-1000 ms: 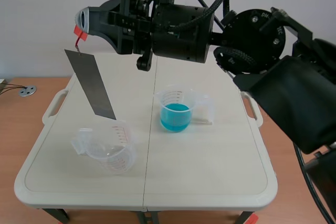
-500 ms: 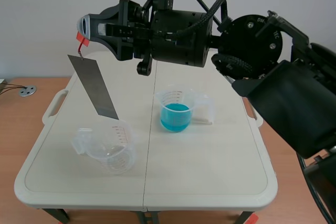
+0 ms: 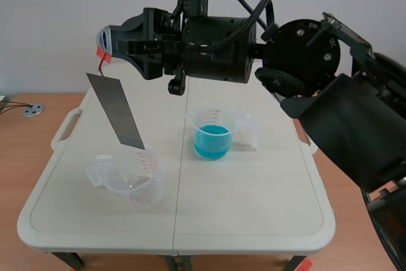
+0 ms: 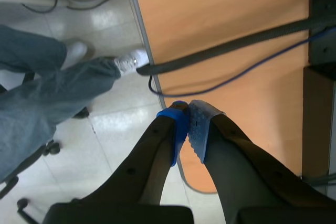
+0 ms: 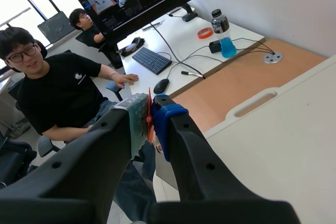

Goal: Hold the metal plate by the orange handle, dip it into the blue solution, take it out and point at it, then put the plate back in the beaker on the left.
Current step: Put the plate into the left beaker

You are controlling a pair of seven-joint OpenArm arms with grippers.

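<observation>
Currently right gripper (image 3: 106, 37) clamped on handle (image 3: 101, 54); plate (image 3: 118, 111) looks thin, stiff, light. Left gripper (image 4: 188, 118) closed, empty.

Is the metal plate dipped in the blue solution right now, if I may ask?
No, the metal plate hangs with its lower end by the empty beaker, well apart from the blue solution.

Your right hand (image 3: 104, 46) has brought the metal plate (image 3: 117, 111) down and a little closer to the empty beaker (image 3: 130, 179). The plate's lower corner, earlier above the beaker's rim, now reaches it.
</observation>
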